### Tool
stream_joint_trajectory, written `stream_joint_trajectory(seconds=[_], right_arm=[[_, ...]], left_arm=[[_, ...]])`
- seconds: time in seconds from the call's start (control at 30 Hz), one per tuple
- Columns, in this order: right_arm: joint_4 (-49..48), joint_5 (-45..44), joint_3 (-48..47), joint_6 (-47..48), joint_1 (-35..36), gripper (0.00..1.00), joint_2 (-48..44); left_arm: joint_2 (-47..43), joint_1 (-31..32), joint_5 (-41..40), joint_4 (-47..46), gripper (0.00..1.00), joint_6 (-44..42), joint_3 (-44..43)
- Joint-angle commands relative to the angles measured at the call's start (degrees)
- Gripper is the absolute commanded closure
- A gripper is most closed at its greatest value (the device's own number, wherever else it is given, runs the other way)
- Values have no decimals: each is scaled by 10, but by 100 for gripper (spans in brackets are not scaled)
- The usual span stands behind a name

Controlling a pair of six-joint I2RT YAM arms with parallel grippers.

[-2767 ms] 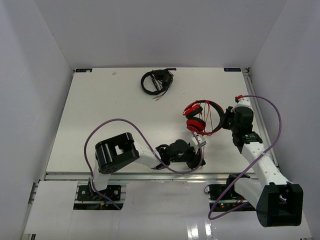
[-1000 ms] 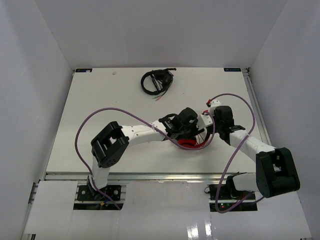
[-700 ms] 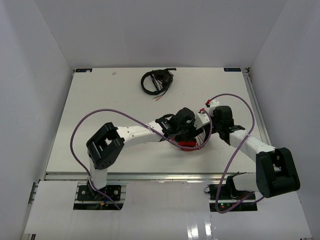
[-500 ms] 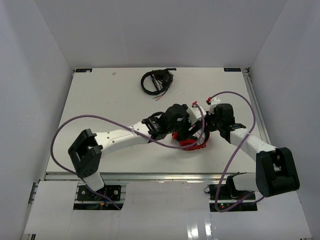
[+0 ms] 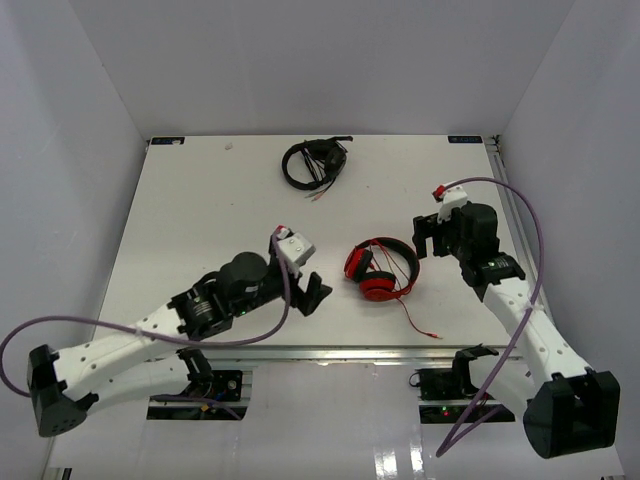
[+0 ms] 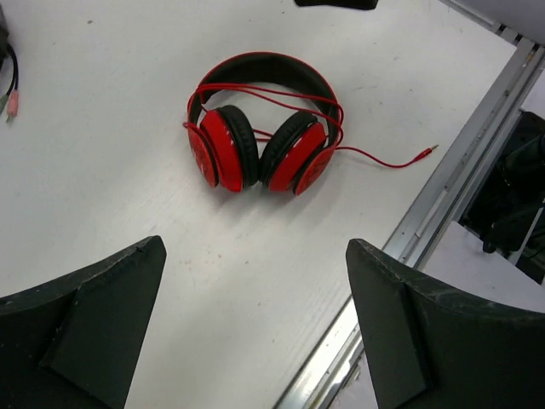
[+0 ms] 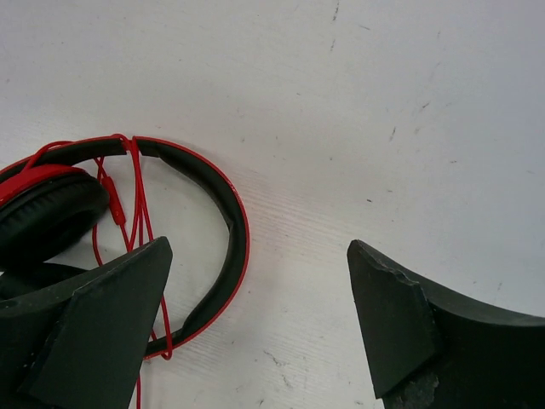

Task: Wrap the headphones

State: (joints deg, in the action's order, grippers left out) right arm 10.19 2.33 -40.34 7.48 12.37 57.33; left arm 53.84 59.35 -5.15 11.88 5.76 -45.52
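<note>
Red headphones (image 5: pixel 381 270) lie flat on the white table (image 5: pixel 200 220), right of centre and near the front edge, ear cups folded in together. The thin red cable (image 6: pixel 255 89) is looped in several strands across the headband (image 7: pixel 204 196). Its loose tail runs off to the plug (image 5: pixel 438 337), which lies by the front rail. Left gripper (image 5: pixel 303 272) sits left of the headphones, apart from them, jaws spread wide, holding nothing. Right gripper (image 5: pixel 425 238) is just right of the headband, jaws also wide, nothing in them. Black headphones (image 5: pixel 314 163) with a bundled cable sit at the far edge.
</note>
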Motion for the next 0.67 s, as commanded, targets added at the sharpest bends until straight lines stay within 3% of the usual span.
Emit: stream_joint_trajectory(seconds=[0.0,0.27,0.4,0.63], right_arm=[[74,-18,-23,2,-3,10,-44],[162,35,-35,35,-26,10,-91],[173,84,-13,49,-73,10,-116],[170,88,11,41,-116,10,-146]], left_arm=[[-153,-3,-16,23,2,76,87],[-316,-3,-77,100,2,105,140],[-324,-3,-77,99,2,102,144],[-296,-3,-52,102,2,108,140]])
